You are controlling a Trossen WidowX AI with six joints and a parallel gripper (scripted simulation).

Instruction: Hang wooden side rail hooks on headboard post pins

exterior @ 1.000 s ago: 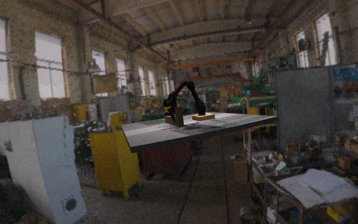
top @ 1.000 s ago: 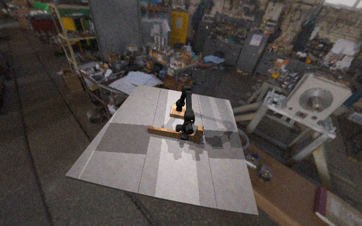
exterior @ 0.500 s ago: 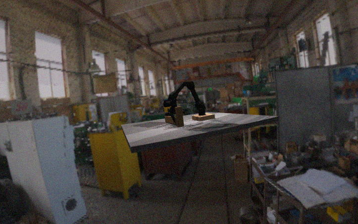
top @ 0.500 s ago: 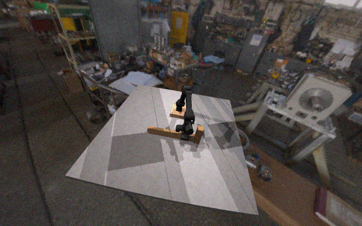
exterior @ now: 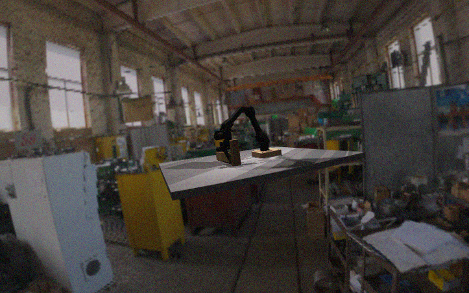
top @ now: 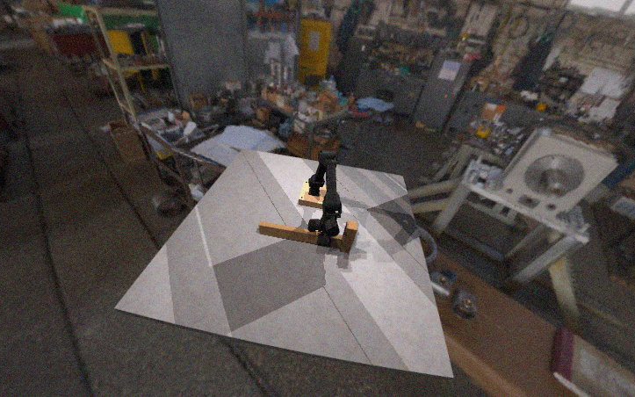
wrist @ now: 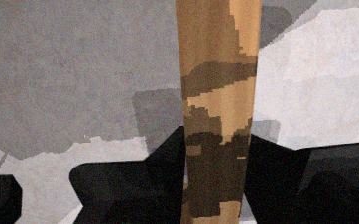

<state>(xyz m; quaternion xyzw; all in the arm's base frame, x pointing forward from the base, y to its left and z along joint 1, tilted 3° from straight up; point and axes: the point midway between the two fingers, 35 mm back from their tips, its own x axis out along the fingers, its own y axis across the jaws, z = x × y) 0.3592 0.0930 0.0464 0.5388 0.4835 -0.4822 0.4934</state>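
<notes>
The wooden side rail (top: 285, 231) (exterior: 222, 157) (wrist: 218, 84) is a long light-brown bar over the table (top: 270, 295) (exterior: 207, 174). Its right end meets the short upright headboard post (top: 349, 235) (exterior: 235, 152). My gripper (top: 323, 241) (wrist: 214, 168) is shut on the rail close to the post; in the wrist view the black fingers press on both sides of the bar. The rail's left end reaches out to the left, low at the table. The hooks, the pins and the slot are too small or hidden behind the arm to see.
The arm's base sits on a small wooden block (top: 310, 199) (exterior: 266, 152) behind the rail. The table edges drop off to the workshop floor on all sides. Shelves, a yellow cabinet (exterior: 148, 210) and a workbench (top: 522, 197) stand around the table.
</notes>
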